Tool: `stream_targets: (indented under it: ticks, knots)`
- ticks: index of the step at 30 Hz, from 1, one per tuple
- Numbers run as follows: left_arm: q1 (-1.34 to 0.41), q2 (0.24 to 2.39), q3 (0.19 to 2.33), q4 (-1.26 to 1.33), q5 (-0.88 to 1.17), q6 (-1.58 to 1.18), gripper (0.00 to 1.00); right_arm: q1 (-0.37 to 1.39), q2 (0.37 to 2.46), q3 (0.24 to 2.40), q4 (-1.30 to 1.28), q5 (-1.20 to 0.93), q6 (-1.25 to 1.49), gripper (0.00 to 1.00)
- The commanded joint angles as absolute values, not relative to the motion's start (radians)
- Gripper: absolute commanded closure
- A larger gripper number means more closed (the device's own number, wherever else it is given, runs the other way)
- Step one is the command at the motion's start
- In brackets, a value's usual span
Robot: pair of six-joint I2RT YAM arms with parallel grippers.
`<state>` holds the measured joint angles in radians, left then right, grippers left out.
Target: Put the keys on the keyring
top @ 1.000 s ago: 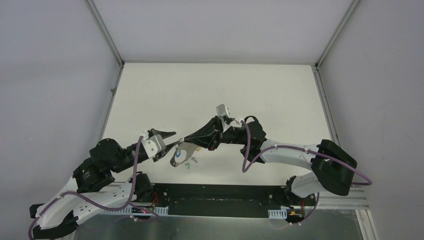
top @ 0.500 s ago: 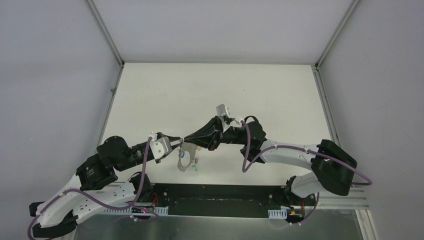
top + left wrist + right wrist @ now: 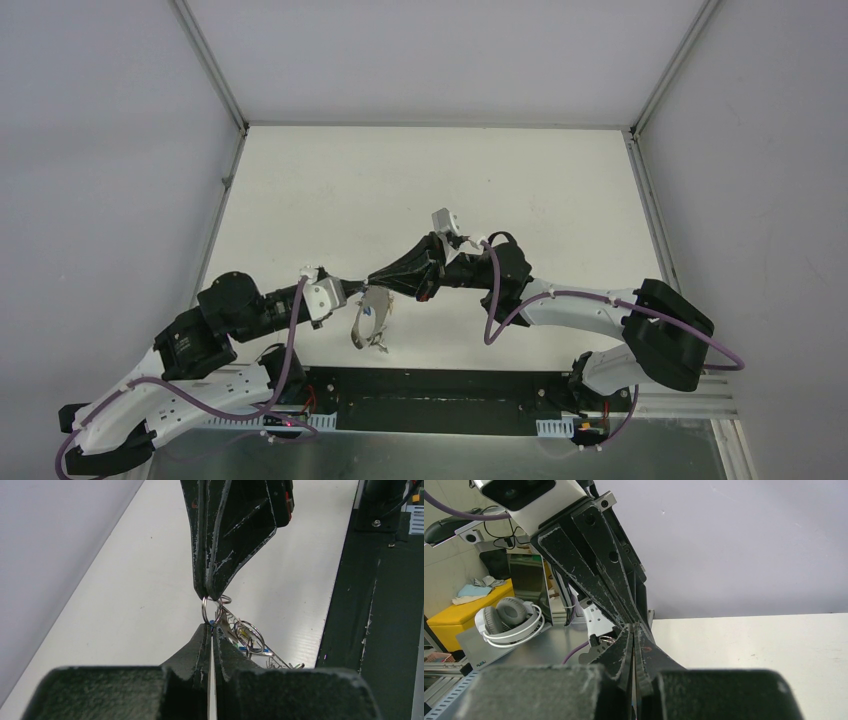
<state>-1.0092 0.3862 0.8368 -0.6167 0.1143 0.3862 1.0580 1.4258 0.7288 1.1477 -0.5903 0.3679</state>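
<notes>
Since the left tool (image 3: 347, 290) and the right tool (image 3: 373, 281) meet tip to tip over the near part of the tabletop (image 3: 420, 190), neither arm is nearer. What matters is the small gap between the tips.

- Left tool: fingers pressed together. Right tool: same.
- Left wrist view: a small ring (image 3: 204, 611) spans that gap. The right tool pinches its far edge and the left tool (image 3: 210, 629) closes at its near edge. A blue speck sits right at the left tips. Key head or ring under those pads: cannot tell.
- The keyring (image 3: 368, 320) hangs from the meeting point, off the tabletop. Its long axis runs from the tips toward the near edge, roughly square to the left-right line of the two tools.
- The keys (image 3: 243, 636) trail off to the right of the left tool, bunched with another ring. Yellow and blue bits show.

My read: the next move turns on the two pinch points sitting on opposite sides of the small ring. Pulling along the tool line loads it, twisting would work it open.

View differences:
- Top view: gives the arm line and how the keyring hangs, but the small ring is too small to make out.
- Left wrist: the only clear look at the ring and both contacts.
- Right wrist: shows both sets of fingers meeting, with its own fingers hiding the contact.
</notes>
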Motion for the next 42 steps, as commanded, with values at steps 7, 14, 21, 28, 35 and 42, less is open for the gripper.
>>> stream_targets:
  ticks: [7, 14, 21, 28, 35, 42]
  knots:
    - [-1.017, 0.417, 0.811, -0.555, 0.152, 0.41, 1.0, 1.061, 1.376, 0.739, 1.224, -0.584, 0.369, 1.0]
    - [-1.018, 0.406, 0.787, -0.507, 0.096, 0.413, 0.79, 1.06, 1.363, 0.712, 1.22, -0.572, 0.356, 1.0]
    - [-1.017, 0.358, 0.819, -0.559, 0.014, 0.406, 0.59, 1.046, 1.333, 0.641, 1.171, -0.533, 0.304, 1.0]
    - [-1.017, 0.341, 0.847, -0.606, -0.034, 0.319, 0.42, 0.991, 1.311, 0.572, 1.077, -0.494, 0.28, 1.0]
    - [-1.017, 0.4, 0.846, -0.605, -0.004, 0.207, 0.01, 0.858, 1.275, 0.479, 1.029, -0.475, 0.34, 1.0]
    - [-1.018, 0.524, 0.841, -0.579, -0.053, 0.038, 0.01, 0.669, 1.16, 0.405, 0.832, -0.429, 0.351, 1.0]
